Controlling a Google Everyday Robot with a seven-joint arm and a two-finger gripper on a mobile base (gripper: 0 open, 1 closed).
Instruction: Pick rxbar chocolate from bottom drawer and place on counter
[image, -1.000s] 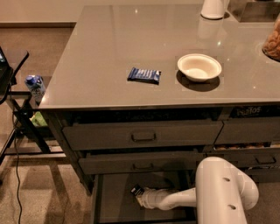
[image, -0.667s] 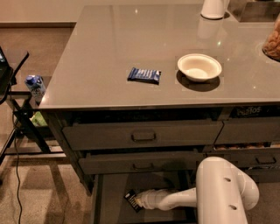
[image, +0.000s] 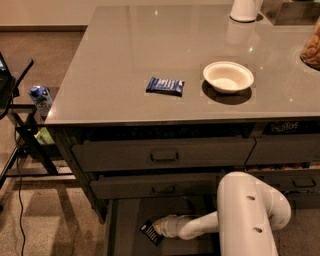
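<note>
The bottom drawer (image: 124, 220) stands pulled open below the two handled drawers. My white arm (image: 248, 215) reaches into it from the right. My gripper (image: 159, 229) is at the drawer's left front and is shut on the rxbar chocolate (image: 150, 233), a small black bar with white print, held tilted at the gripper's tip. The grey counter (image: 125, 50) spreads above the drawers.
A blue-wrapped bar (image: 165, 85) and a white bowl (image: 228, 76) lie on the counter near its front edge. A white container (image: 244, 10) stands at the back. To the left, a stand with a blue can (image: 40, 97) stands on the floor.
The black bar has shifted a little left and toward the front with the gripper's tip. The arm has otherwise stayed in the drawer.
</note>
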